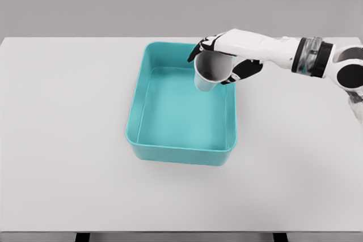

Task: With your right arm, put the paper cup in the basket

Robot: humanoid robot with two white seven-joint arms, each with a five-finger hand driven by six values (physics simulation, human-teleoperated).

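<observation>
Right hand (222, 55) has its fingers curled around the paper cup (211, 69), holding it tilted over the far right corner of the teal basket (182, 152) on the white table (62, 140).

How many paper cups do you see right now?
1. The paper cup is held in the right hand, over the far right part of the teal basket. No other cup shows on the table or in the basket.

right arm (283, 49) outstretched from the right edge — right hand (224, 60) curled, fingers (199, 49) wrapped in a grasp
</observation>
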